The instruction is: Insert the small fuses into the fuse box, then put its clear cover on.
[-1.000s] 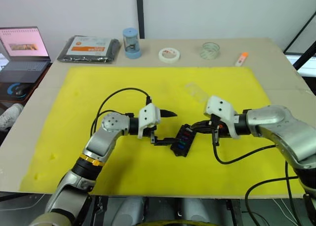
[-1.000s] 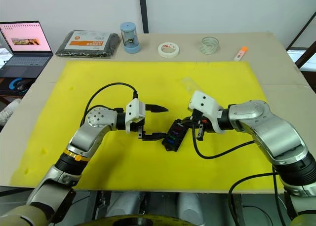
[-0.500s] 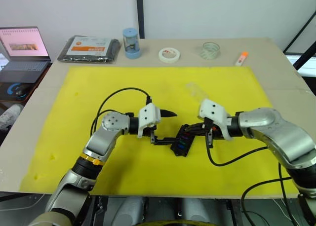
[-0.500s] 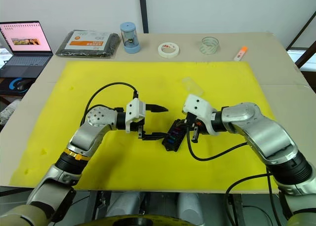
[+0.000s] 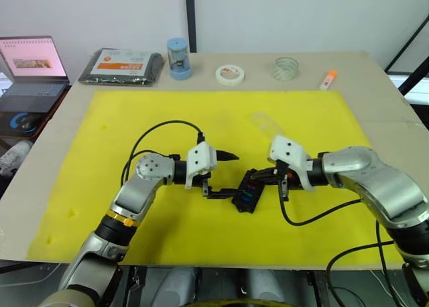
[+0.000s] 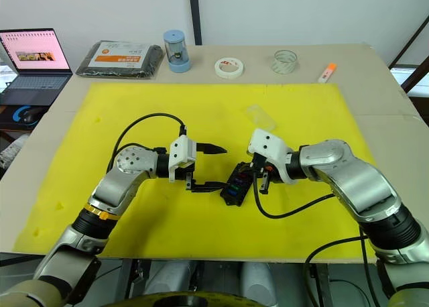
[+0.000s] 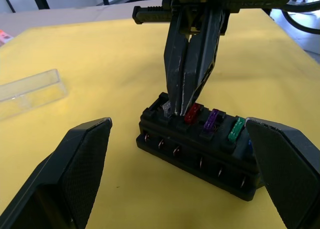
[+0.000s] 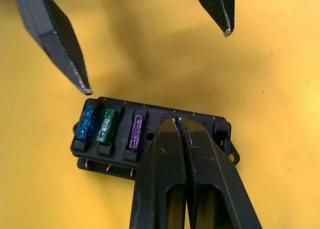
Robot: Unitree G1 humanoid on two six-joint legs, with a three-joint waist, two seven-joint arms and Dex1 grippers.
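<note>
Both grippers meet at the fuse box (image 5: 247,192) in the middle of your yellow mat (image 5: 100,153).

The fuse box lies flat on the mat, its long axis running diagonally, one end toward the right gripper (image 7: 181,109) and the other angled toward the mat's near edge. Seated in its slots, in a row, you have a blue fuse (image 8: 87,122), a green fuse (image 8: 107,126), a purple fuse (image 8: 136,131), a red fuse (image 7: 193,112) and a grey fuse (image 7: 167,107). The right gripper's fingers are pressed together, tips on the box top between the grey and red fuses. The left gripper (image 5: 221,173) is spread wide, empty, both fingers to the left of the box. The clear cover (image 7: 31,88) lies on the mat beyond the fuse box, apart from it.
</note>
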